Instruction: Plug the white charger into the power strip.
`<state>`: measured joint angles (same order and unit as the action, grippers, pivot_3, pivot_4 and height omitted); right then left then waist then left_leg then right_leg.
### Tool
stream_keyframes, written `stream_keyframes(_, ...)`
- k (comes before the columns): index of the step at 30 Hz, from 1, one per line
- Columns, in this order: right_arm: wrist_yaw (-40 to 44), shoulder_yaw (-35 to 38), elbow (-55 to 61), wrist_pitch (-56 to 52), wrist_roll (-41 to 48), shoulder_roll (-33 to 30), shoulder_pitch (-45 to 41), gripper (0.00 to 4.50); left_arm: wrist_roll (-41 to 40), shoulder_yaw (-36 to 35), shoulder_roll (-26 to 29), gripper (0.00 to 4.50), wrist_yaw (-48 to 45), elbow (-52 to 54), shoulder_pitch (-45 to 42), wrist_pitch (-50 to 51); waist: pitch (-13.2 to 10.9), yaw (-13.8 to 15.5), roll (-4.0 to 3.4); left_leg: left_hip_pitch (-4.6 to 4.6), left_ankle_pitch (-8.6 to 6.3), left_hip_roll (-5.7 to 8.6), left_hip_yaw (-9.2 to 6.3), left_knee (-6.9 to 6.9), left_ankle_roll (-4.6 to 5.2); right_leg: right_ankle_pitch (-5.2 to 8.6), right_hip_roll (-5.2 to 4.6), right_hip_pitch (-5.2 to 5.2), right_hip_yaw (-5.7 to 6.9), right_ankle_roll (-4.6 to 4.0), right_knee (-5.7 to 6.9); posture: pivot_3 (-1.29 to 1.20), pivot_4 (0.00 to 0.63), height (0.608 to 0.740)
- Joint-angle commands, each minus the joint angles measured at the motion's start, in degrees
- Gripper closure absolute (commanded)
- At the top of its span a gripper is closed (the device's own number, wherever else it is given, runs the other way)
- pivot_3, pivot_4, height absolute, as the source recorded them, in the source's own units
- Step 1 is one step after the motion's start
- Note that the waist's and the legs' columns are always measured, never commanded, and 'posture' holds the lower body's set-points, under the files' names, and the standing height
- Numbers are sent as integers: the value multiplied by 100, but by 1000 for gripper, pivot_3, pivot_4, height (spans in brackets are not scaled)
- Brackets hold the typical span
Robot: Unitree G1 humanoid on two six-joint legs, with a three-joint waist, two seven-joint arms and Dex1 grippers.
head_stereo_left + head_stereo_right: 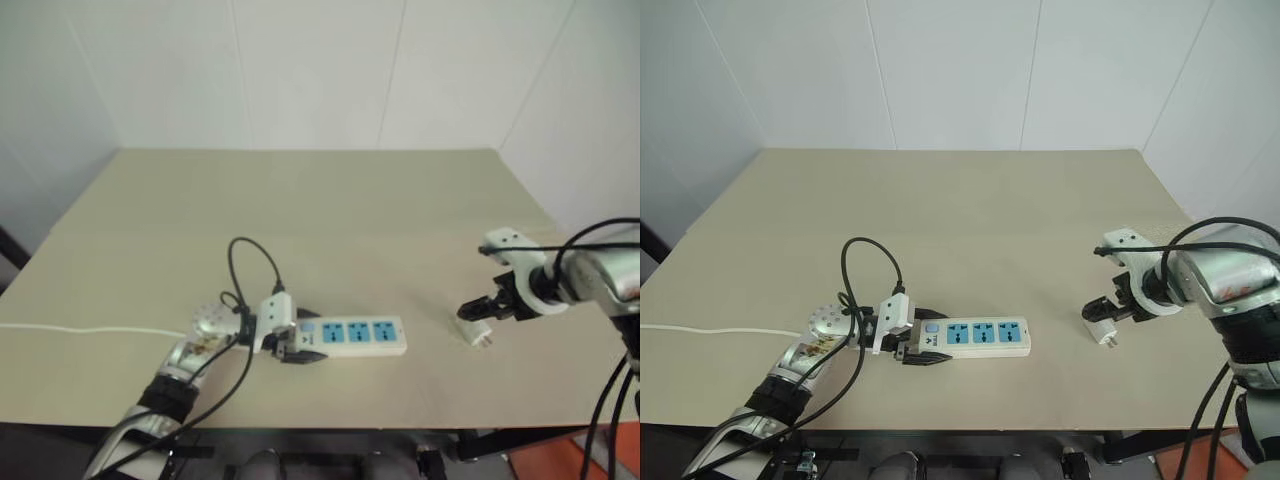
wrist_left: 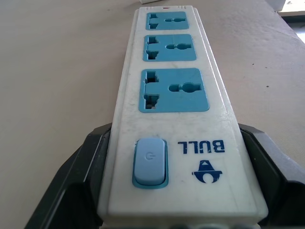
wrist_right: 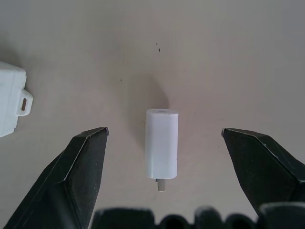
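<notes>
Left gripper (image 1: 923,352) clamps power strip (image 1: 985,336), near front edge | right gripper (image 3: 164,138) agape over white charger (image 3: 161,143), ungrasped | plugging pending

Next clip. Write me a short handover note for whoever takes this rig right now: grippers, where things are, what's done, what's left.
Left gripper: shut on the switch end of the power strip, which lies flat on the table.
Right gripper: open, fingers either side of the charger, not touching it.
Charger lies on the table, right of the strip and apart from it.
Done: strip steadied.
Left: close on the charger, lift it, carry it over, push it into a blue socket.
</notes>
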<state>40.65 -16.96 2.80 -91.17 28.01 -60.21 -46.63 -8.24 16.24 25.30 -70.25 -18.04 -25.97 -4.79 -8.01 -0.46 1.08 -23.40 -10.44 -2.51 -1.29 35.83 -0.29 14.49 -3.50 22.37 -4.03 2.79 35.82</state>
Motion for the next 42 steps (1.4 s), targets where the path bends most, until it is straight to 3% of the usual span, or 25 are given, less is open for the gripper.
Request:
stream_keyframes(1,187,-277,-135,184,-64,-74,-313,0,253,178,-38,1179,145,-38,109,73,0,-2,0,0,0,0,1,0,0,-1,0,1,0,-1,0,0,150,740)
stream_keyframes(12,384,-990,-831,653,-394,282,-480,0,233,176,-6,1179,167,3,176,67,0,5,-1,-1,0,1,0,1,0,0,0,1,0,1,1,0,150,740)
stream_keyframes(31,800,-1501,-1513,1006,-967,729,-551,0,205,167,105,1179,292,379,375,263,1,-21,-1,2,0,0,-1,0,0,-1,2,-1,1,1,3,0,150,740)
stream_keyframes(41,982,-1485,-1132,878,-1010,689,-489,3271,209,165,145,1179,296,370,354,267,1,-27,-1,3,0,-1,-1,-1,0,1,4,1,1,3,4,0,150,740)
stream_keyframes(42,953,-1427,-1075,821,-999,707,-507,3369,209,164,151,1179,286,356,344,258,1,-27,-1,3,0,-1,-1,-1,0,1,4,1,1,3,4,0,150,740)
